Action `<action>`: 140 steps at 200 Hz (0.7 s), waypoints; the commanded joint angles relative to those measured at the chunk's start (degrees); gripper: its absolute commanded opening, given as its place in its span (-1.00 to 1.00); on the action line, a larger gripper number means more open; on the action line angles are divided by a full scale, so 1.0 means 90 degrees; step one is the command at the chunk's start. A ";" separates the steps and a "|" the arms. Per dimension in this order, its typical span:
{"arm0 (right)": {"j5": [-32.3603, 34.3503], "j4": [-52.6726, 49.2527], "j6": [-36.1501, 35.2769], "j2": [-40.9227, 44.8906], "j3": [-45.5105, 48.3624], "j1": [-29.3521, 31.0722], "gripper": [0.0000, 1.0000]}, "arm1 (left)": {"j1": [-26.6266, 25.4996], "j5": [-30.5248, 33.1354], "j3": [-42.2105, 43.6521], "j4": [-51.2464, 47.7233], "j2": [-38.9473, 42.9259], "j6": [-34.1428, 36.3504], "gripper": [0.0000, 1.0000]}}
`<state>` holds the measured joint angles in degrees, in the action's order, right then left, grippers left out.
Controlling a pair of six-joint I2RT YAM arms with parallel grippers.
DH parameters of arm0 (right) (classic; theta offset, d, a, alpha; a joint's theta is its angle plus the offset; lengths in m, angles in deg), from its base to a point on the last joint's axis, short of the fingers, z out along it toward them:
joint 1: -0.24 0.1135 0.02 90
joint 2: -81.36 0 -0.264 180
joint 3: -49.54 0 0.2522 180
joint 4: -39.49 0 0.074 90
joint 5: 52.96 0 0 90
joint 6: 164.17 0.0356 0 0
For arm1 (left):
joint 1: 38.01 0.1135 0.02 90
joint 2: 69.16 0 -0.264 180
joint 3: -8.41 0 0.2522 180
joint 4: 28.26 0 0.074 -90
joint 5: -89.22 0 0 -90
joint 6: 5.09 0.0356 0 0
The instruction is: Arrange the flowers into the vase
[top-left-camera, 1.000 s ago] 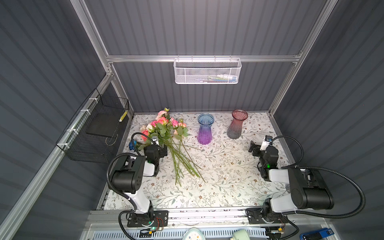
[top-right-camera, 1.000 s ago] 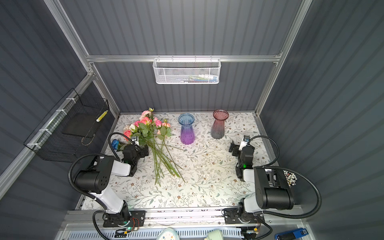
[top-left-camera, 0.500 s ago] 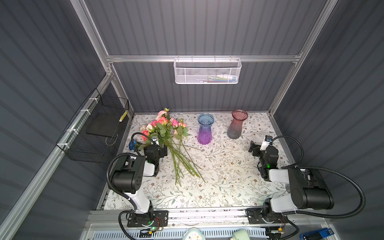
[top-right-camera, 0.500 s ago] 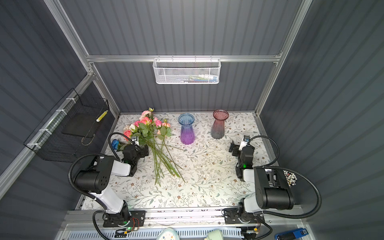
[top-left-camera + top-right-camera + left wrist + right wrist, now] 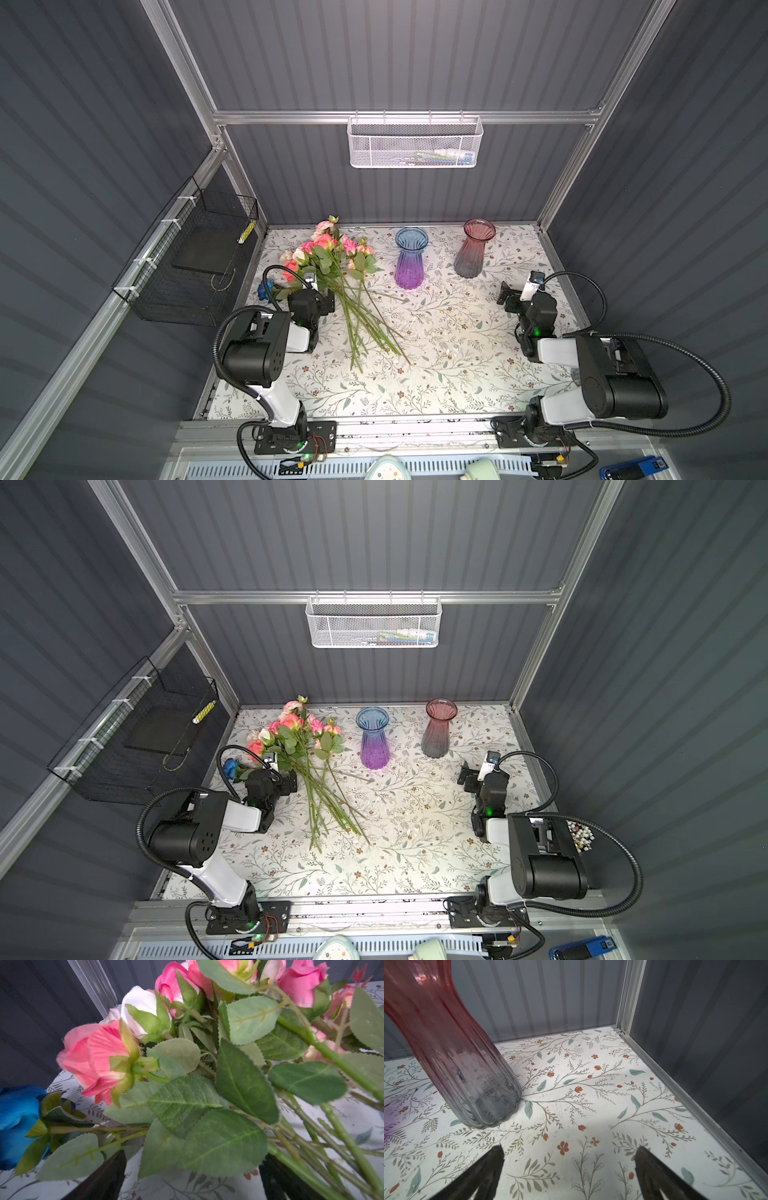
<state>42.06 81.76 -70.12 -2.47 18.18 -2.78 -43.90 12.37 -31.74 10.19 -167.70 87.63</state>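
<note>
You are only beginning: the flowers (image 5: 332, 266) are lying on the table (image 5: 436, 374), the blue vase (image 5: 410, 259) and red vase (image 5: 473, 249) standing empty, left gripper (image 5: 194, 1157) and right gripper (image 5: 569, 1150) gaping wide, holding nothing.

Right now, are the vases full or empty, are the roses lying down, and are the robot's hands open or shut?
pink and white roses, lying in a bunch on the table, none in a vase.
blue rose, lying beside the bunch at the table's left edge.
blue-purple vase, upright, empty.
pink-grey vase, upright, empty.
left gripper, open, at the bunch's leaves, gripping nothing.
right gripper, open, empty, near the pink-grey vase.
</note>
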 commanded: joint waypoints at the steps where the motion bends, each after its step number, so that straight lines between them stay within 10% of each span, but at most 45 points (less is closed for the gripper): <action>1: -0.0048 0.0024 0.0028 0.0037 -0.0079 -0.0025 0.98 | 0.0058 -0.0147 -0.0068 0.0010 0.0022 -0.0077 0.99; 106: 0.0658 -0.2844 -0.0013 0.1524 -0.1192 0.0298 0.98 | 0.0078 0.0209 -0.0320 -0.1885 0.2260 -0.0086 0.99; 140: 0.1478 -0.6493 0.1175 0.2045 -0.3195 0.0499 0.98 | 0.0078 0.0293 -0.1386 -0.4202 0.3486 -0.0325 0.99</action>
<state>49.07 48.08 -68.00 13.29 2.81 0.63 -43.53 14.14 -36.22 -10.64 -142.87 86.47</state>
